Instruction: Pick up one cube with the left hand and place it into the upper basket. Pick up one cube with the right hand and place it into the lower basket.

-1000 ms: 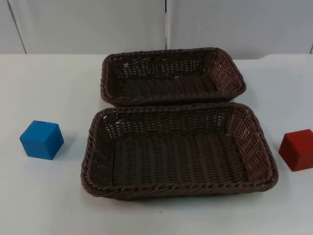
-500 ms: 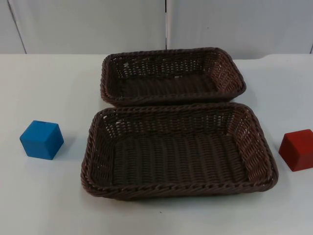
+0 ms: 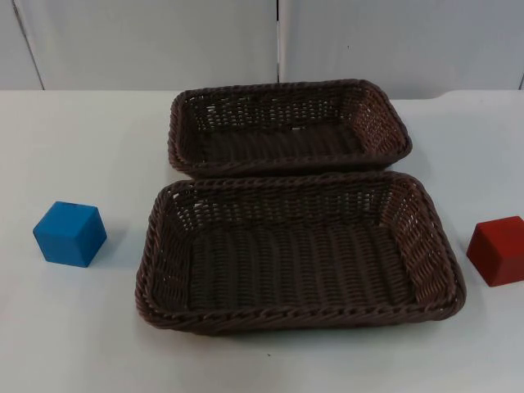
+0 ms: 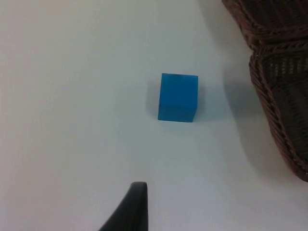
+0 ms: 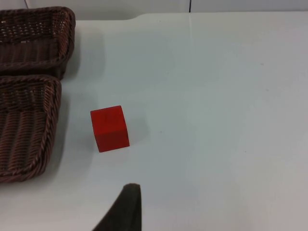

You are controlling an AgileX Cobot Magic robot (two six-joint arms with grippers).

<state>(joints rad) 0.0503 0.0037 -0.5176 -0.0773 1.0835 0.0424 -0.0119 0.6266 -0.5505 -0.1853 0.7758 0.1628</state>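
- Top view: two brown wicker baskets sit mid-table, the upper basket (image 3: 288, 125) touching the lower basket (image 3: 299, 250) along their long sides. Both look empty. A blue cube (image 3: 70, 233) rests on the table (image 3: 82, 344) well to the left of the lower basket, a red cube (image 3: 499, 250) just beside its right end.
- Left wrist view: the left claw (image 4: 126, 211) hangs above the table near the blue cube, apart from it; I cannot tell whether it is released or clenched.
- Right wrist view: the right claw (image 5: 122, 209) hangs near the red cube, not touching; its state I cannot tell either.
- Judgement: no pick has begun. Next, the left claw should descend over the blue cube.
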